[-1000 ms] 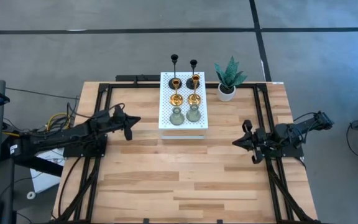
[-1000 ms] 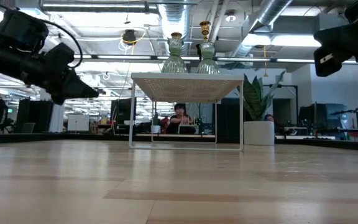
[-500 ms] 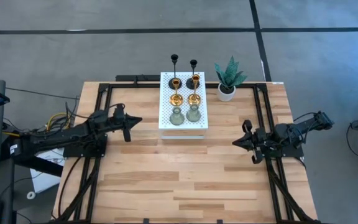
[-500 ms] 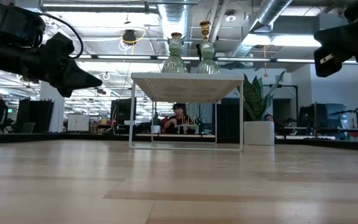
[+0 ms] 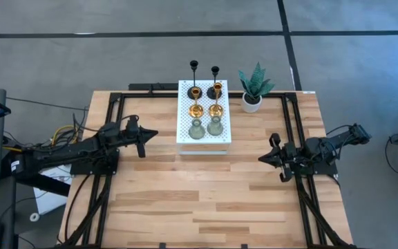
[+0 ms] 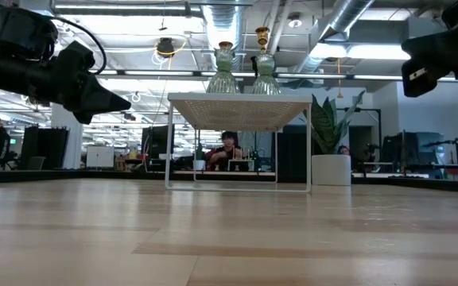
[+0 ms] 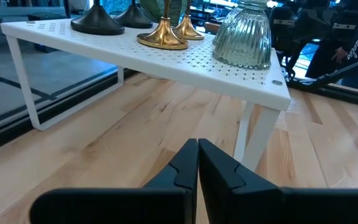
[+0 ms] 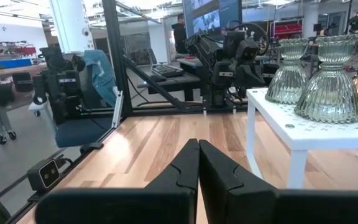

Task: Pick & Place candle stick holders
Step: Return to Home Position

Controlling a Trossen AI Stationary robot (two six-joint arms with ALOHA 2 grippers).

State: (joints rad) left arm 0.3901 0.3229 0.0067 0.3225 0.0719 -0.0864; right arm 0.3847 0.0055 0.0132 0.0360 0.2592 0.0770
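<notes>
Left gripper (image 5: 149, 134): closed right down, fingers (image 7: 188, 163) pressed flat together, nothing between them. It hangs above the table (image 5: 185, 200) on the left, tip aimed at the white shelf (image 5: 224, 135) but clear of it. Right gripper (image 5: 264, 158): also pinched closed and empty, over the table's right side, nearer the front than the shelf and well apart from it. All six holders stand on the shelf in two columns. The black holders (image 5: 194, 69) are at the back, the gold holders (image 5: 195, 109) in the middle, and the grey-green glass holders (image 5: 196, 129) at the front edge. The pairs look lined up, so placing seems done and homing is what remains. Draw the left arm straight back along its own line before you swing or fold it. The shelf corner and the nearest glass holder are the closest things to its tip, and a sideways sweep could clip them. The right arm has more room. A potted plant (image 5: 254, 86) sits just right of the shelf, out of either path.
</notes>
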